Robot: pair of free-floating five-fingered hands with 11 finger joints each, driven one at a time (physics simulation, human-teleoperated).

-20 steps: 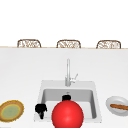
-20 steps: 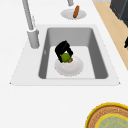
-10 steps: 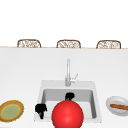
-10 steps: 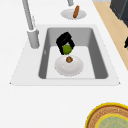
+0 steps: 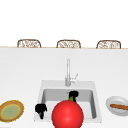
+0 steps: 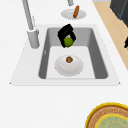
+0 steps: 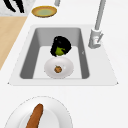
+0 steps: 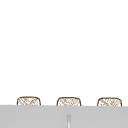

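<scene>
The fingers of the right hand (image 6: 65, 34) are curled around a small green fruit (image 6: 68, 42), and the hand holds it in the air above the sink (image 6: 30, 72). Just below it, a white bowl (image 6: 75, 67) with a small brown thing (image 6: 69, 59) in it rests on the sink floor. The left hand (image 5: 40, 109) hangs at the front left edge of the sink with open fingers, holding nothing. The faucet (image 6: 30, 27) stands behind the basin.

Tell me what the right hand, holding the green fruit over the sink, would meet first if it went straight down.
Probably the white bowl in the sink; the right hand with the green fruit seems slightly behind it.
</scene>
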